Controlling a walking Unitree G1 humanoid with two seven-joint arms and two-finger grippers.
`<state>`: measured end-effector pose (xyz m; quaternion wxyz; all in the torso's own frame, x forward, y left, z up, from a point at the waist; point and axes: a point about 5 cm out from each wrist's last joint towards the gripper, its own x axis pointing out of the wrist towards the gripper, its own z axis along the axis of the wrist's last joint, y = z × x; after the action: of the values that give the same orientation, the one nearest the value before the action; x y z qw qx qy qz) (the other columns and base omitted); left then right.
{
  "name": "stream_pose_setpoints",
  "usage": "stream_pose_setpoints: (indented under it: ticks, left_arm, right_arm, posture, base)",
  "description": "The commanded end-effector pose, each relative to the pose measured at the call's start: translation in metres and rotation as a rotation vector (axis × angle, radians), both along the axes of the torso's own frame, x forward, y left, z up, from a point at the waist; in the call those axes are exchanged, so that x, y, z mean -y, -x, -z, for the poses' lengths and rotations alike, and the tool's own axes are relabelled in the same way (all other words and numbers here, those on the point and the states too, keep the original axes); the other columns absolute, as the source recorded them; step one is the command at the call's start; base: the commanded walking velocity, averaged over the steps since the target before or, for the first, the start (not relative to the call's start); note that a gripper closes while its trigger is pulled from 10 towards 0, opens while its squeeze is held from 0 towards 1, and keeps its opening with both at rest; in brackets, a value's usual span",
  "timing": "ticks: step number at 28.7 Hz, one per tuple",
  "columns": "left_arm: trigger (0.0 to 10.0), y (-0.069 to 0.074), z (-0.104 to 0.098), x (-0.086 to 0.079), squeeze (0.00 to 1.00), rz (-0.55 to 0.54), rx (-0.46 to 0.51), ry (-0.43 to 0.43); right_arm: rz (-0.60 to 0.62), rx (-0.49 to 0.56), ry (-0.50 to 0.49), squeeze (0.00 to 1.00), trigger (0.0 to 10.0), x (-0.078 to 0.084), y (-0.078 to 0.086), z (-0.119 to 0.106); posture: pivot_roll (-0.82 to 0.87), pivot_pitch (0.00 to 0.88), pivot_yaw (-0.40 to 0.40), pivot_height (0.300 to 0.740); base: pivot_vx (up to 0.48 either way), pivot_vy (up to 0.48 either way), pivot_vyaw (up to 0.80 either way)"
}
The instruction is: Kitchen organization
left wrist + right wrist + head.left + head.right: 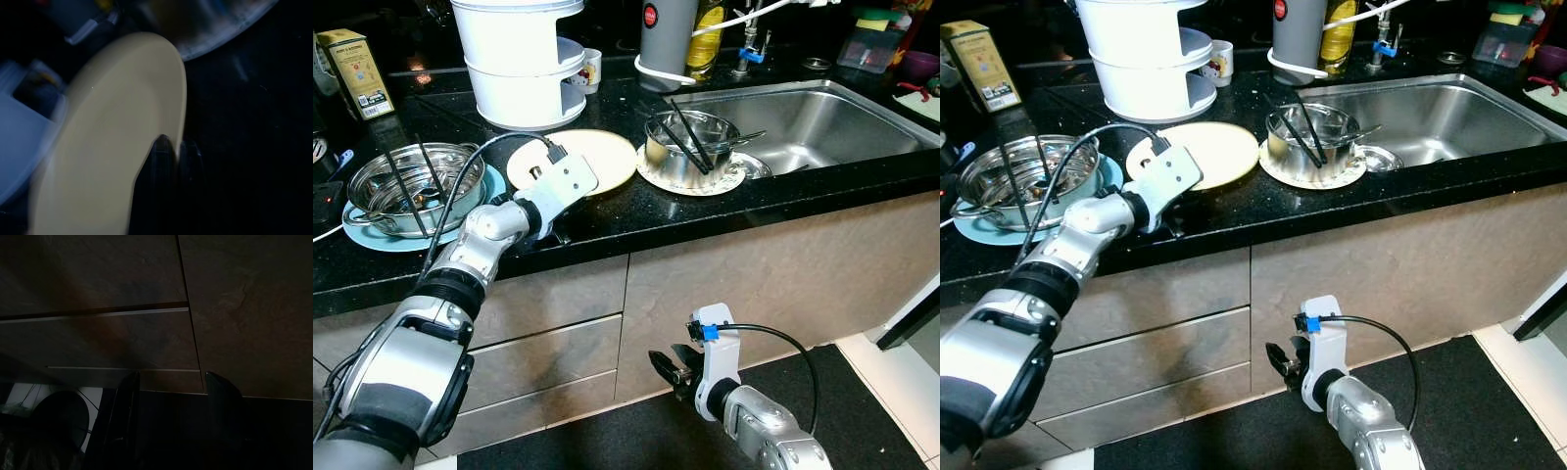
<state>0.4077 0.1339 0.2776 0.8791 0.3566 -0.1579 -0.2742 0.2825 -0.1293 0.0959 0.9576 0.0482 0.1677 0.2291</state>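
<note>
A pale yellow plate (597,157) lies on the black countertop (607,220), left of the sink. My left gripper (178,149) is at its near rim, and in the left wrist view the two black fingers (164,147) sit on either side of the plate's edge (112,127), shut on it. A steel bowl with black chopsticks (690,147) stands on a white plate to the right. Another steel bowl with chopsticks (411,186) rests on a blue plate to the left. My right gripper (671,367) hangs low before the cabinet fronts, open and holding nothing.
The steel sink (822,117) takes up the right of the counter. A white stacked steamer (524,59), a small cup (591,69), a grey kettle (666,39) and a yellow box (357,73) line the back. Drawers (558,333) sit under the counter, above a dark floor mat (862,411).
</note>
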Motion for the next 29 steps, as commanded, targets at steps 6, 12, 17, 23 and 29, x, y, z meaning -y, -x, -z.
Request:
stream_pose_setpoints:
  ticks: [6, 12, 17, 23, 29]
  left_arm:
    - [0.0, -0.001, 0.005, -0.005, 0.0, -0.018, -0.001, -0.049]
    - [0.0, -0.001, -0.008, -0.011, 0.0, -0.04, 0.046, -0.017]
    - [0.0, -0.001, -0.035, -0.017, 0.0, -0.072, 0.116, 0.117]
    - [0.0, 0.004, -0.074, -0.024, 0.0, -0.074, 0.22, 0.346]
    - [0.0, 0.013, -0.102, -0.025, 0.0, 0.031, 0.274, 0.563]
  right_arm:
    - [0.012, -0.022, -0.001, 0.0, 10.0, 0.002, 0.001, 0.006]
    - [0.013, -0.02, 0.0, 0.0, 10.0, 0.002, 0.001, 0.005]
    - [0.013, -0.018, 0.001, 0.0, 10.0, 0.002, 0.0, 0.005]
    - [0.009, -0.018, 0.0, 0.0, 10.0, 0.002, 0.001, 0.006]
    - [0.009, -0.015, 0.0, 0.0, 10.0, 0.001, 0.001, 0.005]
  posture:
    - [-0.09, 0.194, -0.025, 0.74]
    - [-0.08, 0.192, -0.022, 0.74]
    - [-0.08, 0.192, -0.022, 0.74]
    - [-0.09, 0.18, -0.022, 0.74]
    - [-0.09, 0.18, -0.018, 0.74]
  base:
    - [0.0, 0.0, 0.0]
    - [0.0, 0.0, 0.0]
    - [0.0, 0.0, 0.0]
    - [0.0, 0.0, 0.0]
    - [0.0, 0.0, 0.0]
